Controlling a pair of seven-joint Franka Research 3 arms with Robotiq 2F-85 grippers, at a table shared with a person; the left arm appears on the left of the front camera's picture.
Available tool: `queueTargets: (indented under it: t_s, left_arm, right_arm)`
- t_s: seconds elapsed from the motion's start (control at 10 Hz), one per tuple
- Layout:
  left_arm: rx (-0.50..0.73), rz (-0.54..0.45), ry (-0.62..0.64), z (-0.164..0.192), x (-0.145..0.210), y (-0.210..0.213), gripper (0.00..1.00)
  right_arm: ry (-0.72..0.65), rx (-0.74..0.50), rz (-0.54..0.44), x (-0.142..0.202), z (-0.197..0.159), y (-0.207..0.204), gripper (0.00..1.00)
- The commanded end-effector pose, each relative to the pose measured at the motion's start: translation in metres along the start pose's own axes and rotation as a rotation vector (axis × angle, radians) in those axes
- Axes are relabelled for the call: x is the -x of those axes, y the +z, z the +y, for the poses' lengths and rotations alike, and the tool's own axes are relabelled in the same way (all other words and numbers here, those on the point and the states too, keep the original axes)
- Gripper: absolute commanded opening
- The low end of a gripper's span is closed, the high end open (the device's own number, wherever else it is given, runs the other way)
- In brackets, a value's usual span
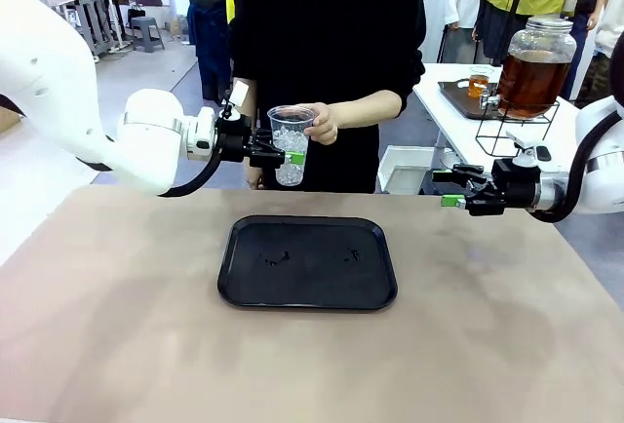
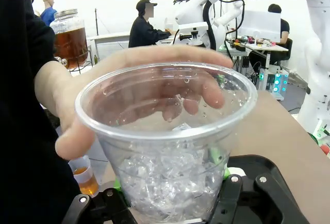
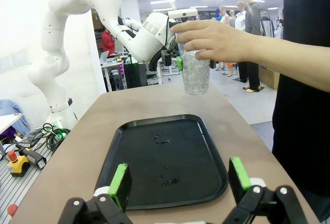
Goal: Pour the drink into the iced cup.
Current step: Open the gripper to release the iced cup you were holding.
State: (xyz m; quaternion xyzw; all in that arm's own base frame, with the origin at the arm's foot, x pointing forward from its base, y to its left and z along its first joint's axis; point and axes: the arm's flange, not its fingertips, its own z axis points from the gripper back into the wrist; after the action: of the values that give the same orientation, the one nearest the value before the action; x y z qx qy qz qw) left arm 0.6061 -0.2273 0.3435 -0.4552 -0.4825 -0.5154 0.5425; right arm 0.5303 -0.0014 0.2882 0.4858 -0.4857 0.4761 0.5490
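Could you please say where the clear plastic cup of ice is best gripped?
Grip the clear plastic cup of ice low on its wall, side-on from the robot's left, as the left gripper does: it stands upright, and the person's hand covers its upper part.

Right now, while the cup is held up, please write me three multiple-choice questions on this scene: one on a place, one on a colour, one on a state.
1. Where is the iced cup?
A) in the air, past the far edge of the tray
B) standing on the tray
C) on the floor

2. What colour is the tray?
A) white
B) red
C) black

3. What is the state of the left gripper?
A) open, holding nothing
B) shut on the iced cup
C) shut on a spoon

Answers: 1 A, since the left gripper and the person's hand hold it up behind the tray; 2 C, as the front view shows it black; 3 B, since its fingers press on both sides of the cup.
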Motion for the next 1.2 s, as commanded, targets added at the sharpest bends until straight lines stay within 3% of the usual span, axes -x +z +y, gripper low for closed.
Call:
queueTargets:
  t_s: [0.0,1.1]
  left_arm:
    - [0.001,-0.003,-0.002,-0.0009,-0.0019,-0.0006,0.74]
    - [0.001,-0.003,-0.002,-0.0009,-0.0019,-0.0006,0.74]
  right_arm:
    - [0.002,-0.005,-0.006,-0.0024,0.001,0.0008,1.0]
    - [0.002,-0.005,-0.006,-0.0024,0.001,0.0008,1.0]
